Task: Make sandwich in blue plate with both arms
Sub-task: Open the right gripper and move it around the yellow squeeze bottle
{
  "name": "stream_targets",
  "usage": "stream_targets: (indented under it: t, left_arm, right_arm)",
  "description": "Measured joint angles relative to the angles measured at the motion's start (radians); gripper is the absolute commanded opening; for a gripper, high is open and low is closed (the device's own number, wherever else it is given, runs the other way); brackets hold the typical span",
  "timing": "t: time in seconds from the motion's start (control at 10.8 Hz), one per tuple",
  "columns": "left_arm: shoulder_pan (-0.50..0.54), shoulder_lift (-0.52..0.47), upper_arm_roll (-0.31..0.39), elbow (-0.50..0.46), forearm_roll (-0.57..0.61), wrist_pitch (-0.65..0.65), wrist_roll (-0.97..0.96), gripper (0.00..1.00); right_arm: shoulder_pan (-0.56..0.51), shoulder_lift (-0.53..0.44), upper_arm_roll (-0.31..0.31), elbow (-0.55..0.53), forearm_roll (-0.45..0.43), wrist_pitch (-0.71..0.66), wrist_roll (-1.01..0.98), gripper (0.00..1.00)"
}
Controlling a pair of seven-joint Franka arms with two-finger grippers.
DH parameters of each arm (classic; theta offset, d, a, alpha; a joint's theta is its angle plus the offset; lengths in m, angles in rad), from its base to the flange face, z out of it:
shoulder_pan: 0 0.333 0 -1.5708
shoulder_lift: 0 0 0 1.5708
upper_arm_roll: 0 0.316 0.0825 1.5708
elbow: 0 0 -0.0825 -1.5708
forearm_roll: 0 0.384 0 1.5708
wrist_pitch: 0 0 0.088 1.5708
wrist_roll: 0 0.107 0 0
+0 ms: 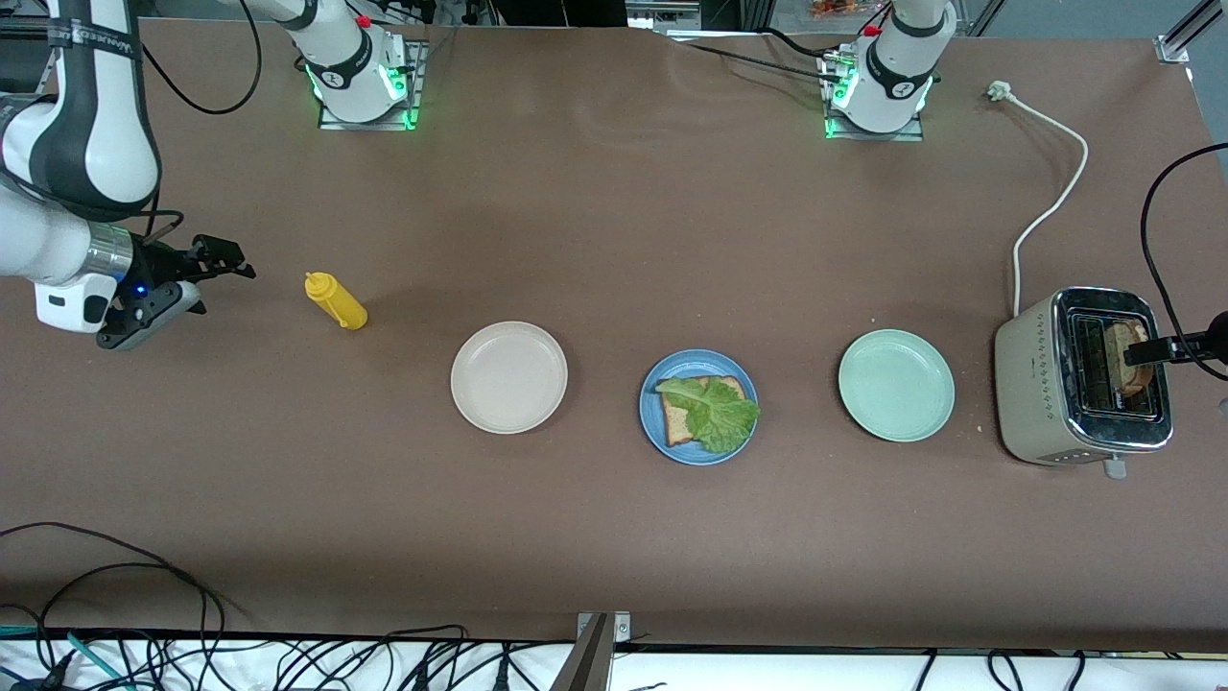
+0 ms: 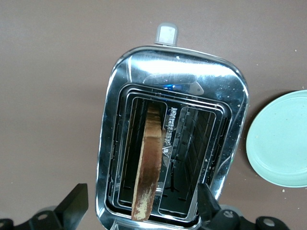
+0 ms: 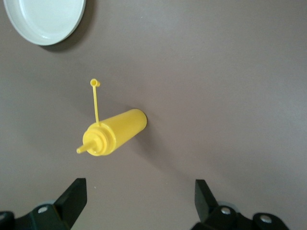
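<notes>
Brown table (image 1: 614,240); blue plate (image 1: 652,422): bread slice (image 1: 676,422), ruffled lettuce (image 1: 718,413) atop.

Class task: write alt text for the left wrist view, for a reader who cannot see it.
A slice of toast stands in one slot of a shiny toaster, seen from above. The open left gripper hovers over it, and a pale green plate sits beside the toaster on the brown table.
</notes>
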Motion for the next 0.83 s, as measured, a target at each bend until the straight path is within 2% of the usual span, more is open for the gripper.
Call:
stream_targets:
  t: [0.56, 0.83]
  left_arm:
    - [0.002, 0.0, 0.0, 0.001, 0.0, 0.0, 0.0, 1.0]
    - [0.002, 0.0, -0.001, 0.001, 0.0, 0.0, 0.0, 1.0]
  right_arm:
    - [-0.133, 0.038, -0.014, -0.09, 0.258, -0.003, -0.575, 1.0]
    - [-0.21, 0.123, -0.013, -0.108, 0.477, -0.11, -0.908, 1.0]
